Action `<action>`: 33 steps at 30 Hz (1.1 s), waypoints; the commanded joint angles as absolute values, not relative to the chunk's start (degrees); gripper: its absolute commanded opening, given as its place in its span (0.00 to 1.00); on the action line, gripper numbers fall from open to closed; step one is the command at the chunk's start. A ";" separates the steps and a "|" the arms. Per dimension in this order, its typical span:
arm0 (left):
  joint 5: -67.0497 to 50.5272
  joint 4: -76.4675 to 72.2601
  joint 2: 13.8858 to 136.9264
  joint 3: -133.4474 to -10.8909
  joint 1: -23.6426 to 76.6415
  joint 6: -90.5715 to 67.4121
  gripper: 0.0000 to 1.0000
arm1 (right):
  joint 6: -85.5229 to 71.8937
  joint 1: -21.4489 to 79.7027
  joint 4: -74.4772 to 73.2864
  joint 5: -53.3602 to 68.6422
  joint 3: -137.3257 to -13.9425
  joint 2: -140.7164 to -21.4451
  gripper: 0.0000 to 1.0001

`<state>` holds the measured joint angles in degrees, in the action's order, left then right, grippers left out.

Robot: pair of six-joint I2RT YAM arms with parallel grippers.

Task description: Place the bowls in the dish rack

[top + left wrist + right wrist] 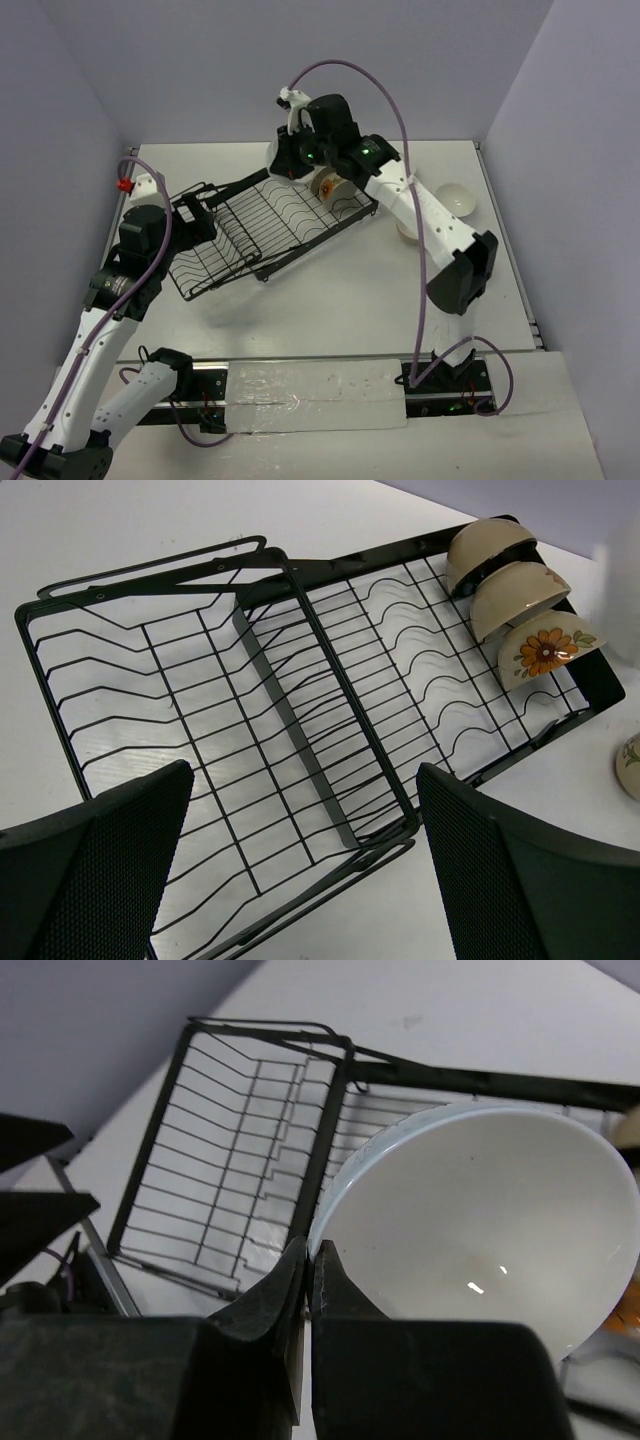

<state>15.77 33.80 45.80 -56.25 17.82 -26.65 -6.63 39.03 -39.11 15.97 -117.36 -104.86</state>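
The black wire dish rack [262, 228] lies slanted across the table and fills the left wrist view [250, 710]. Three bowls stand on edge at its far right end: two tan ones [488, 548] [516, 592] and an orange-flowered one [545, 650]; they also show in the top view [330, 186]. My right gripper [310, 1258] is shut on the rim of a white bowl [490, 1230], held above the rack's far side [290, 160]. My left gripper [305, 880] is open and empty over the rack's near left end [200, 225].
A white bowl [458, 197] sits on the table right of the rack. Another bowl [407, 232] is partly hidden under the right arm; a patterned bowl edge [630, 765] shows beside the rack. Purple walls close in on the left, far and right sides.
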 commanded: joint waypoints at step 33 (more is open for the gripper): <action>18.46 38.41 41.66 -56.25 18.02 -26.98 0.99 | -48.68 35.69 47.71 16.17 -96.68 -130.16 0.00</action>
<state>18.33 38.92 41.41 -55.72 17.82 -26.85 -44.36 36.62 34.63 19.46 -96.16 -129.56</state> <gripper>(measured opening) 0.991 0.034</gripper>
